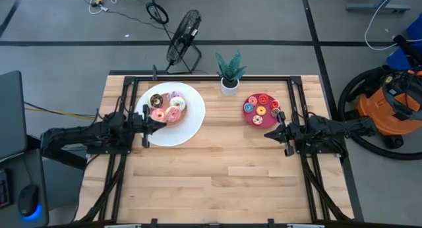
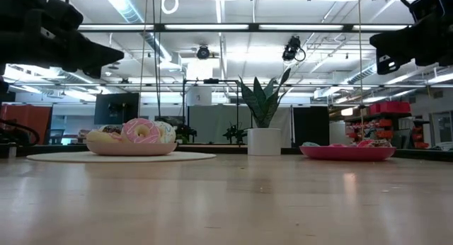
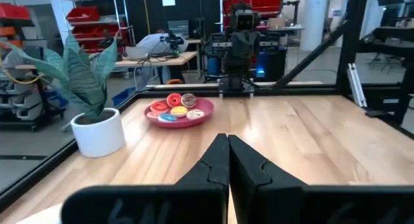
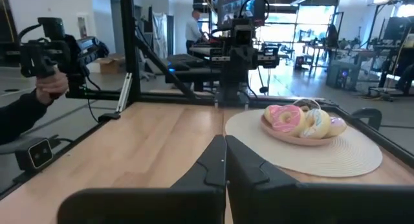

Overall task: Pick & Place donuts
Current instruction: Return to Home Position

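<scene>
Left side first: the left end effector (image 1: 161, 120) hangs above the tabletop (image 1: 217, 175), over the left edge of the 1 white plate (image 1: 179, 138). Its 2 fingers (image 3: 210, 169) are pressed together w/ nothing btwn them.

On that plate sits 1 pink dish (image 4: 291, 138), and the big donuts (image 1: 168, 108) are piled in it. We count 5: 2 with pink frosting, 1 whitish, 1 light purple and 1 dark. The end effector's tip is just beside the nearest pink one, and we can't tell if it touches.

Moving to centre: 1 potted plant (image 1: 229, 83) stands upright at the far edge, btwn the two dishes.

Right of it is 1 magenta dish (image 1: 267, 121) holding the small donuts (image 1: 260, 108). We make out at least 6, incl. red, orange, yellow, blue and a dark one; an exact count isn't possible.

The right end effector (image 1: 268, 132) hovers raised, just beside that dish's near-right edge. Its fingers (image 4: 210, 166) are also closed tight together and empty.

Beyond the tabletop, the right wrist view shows 1 person's hand (image 4: 52, 87) holding a dark device.
</scene>
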